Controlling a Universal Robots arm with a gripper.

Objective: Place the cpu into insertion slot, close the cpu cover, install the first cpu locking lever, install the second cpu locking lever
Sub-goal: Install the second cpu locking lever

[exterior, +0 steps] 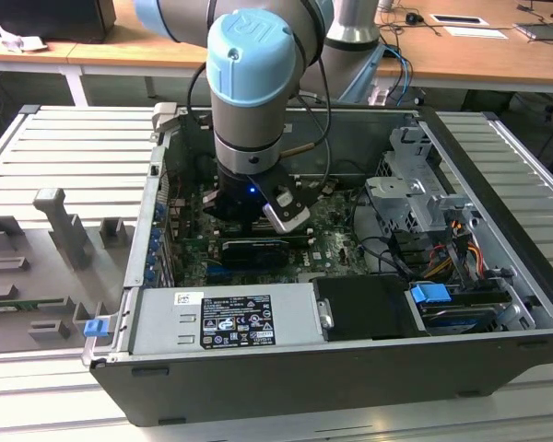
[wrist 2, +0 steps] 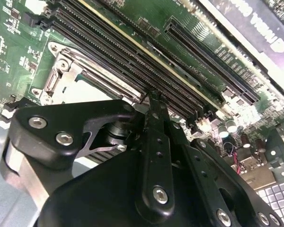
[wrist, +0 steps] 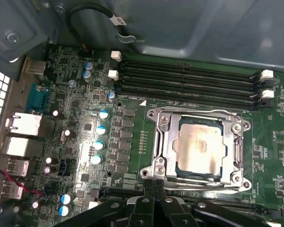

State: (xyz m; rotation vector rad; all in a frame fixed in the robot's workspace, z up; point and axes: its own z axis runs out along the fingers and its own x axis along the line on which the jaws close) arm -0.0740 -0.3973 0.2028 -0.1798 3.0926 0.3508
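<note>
My black tool [wrist: 154, 189], pinched shut and empty, presses by the thin silver metal cpu cover [wrist: 163, 142], folded flat over the small silvery-beige cpu [wrist: 201, 146] to hold it down.

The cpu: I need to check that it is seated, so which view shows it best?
The first wrist view: the cpu lies face-on inside the closed cpu cover. The second wrist view catches the cover's corner behind the gripper; the exterior view has the arm over it.
</note>
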